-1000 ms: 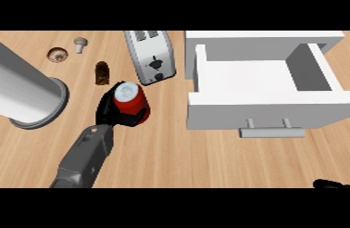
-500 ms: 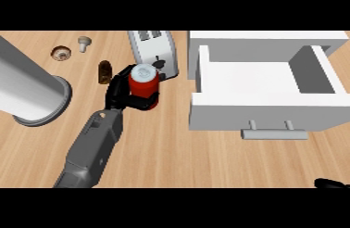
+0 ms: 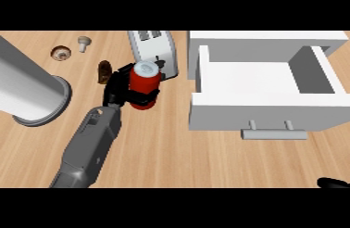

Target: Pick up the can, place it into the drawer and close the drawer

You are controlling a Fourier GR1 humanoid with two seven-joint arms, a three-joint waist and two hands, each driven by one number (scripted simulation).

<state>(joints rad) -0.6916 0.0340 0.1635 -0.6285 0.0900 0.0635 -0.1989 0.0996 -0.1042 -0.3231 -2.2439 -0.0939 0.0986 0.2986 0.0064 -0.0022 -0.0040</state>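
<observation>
Locate the right hand (image 3: 334,183) at the lower right edge of the counter (image 3: 205,162). Only a black sliver shows, so you cannot tell its state.

Follow the left forearm (image 3: 89,148) up from the lower edge to the left hand (image 3: 117,90). This hand is clamped on the can (image 3: 145,81), a red can with a pale top, tilted slightly. The can is left of the drawer (image 3: 239,113) and outside it.

Note that the drawer stands open, handle (image 3: 273,134) toward you.

Beyond the can lies the toaster (image 3: 153,48). A large grey cylinder (image 3: 31,90) lies at far left, with a small brown item (image 3: 104,72) just beside the hand.
</observation>
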